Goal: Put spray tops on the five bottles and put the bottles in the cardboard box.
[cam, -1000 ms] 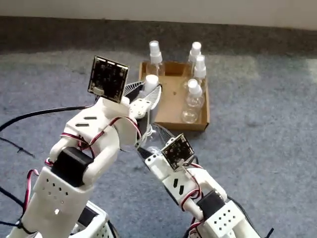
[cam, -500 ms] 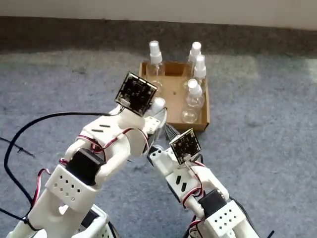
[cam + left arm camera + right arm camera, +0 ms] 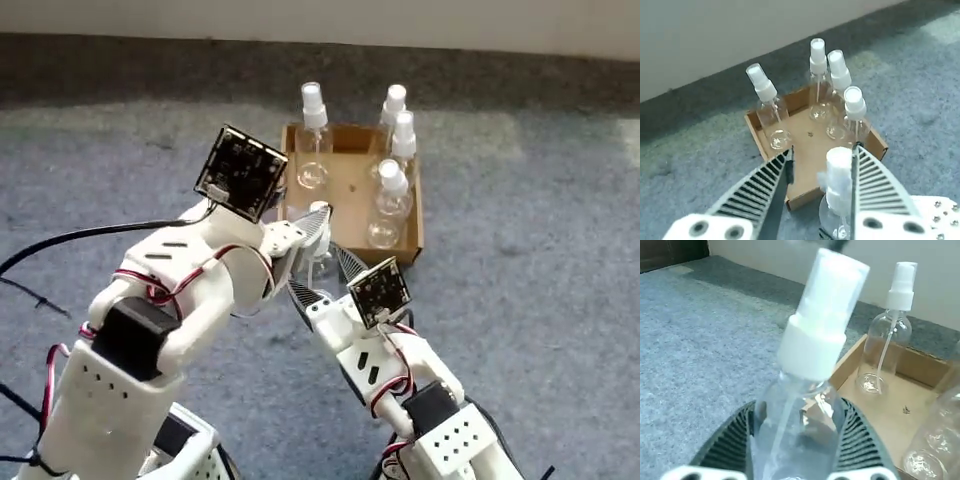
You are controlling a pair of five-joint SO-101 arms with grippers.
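Gripping a clear bottle (image 3: 805, 410) by its body, right claw (image 3: 797, 427) is clamped on it, upright, just in front of the cardboard box (image 3: 345, 205). Above it, left claw (image 3: 823, 149) gapes wide around the spray top (image 3: 839, 167), holding nothing. Inside the box stand four capped bottles (image 3: 392, 200).

Inside the cardboard box (image 3: 345, 205) the middle and near-left floor is bare, with one bottle (image 3: 313, 145) in the far left corner and three bottles (image 3: 392, 195) down the right side (close together, no slipping between them). The near left rim is blocked by the right gripper (image 3: 322, 278) clamped on the fifth bottle (image 3: 795, 407), with the left gripper (image 3: 821, 152) spread around its spray top (image 3: 839, 167). The carpet (image 3: 520, 250) right of the box lies open.
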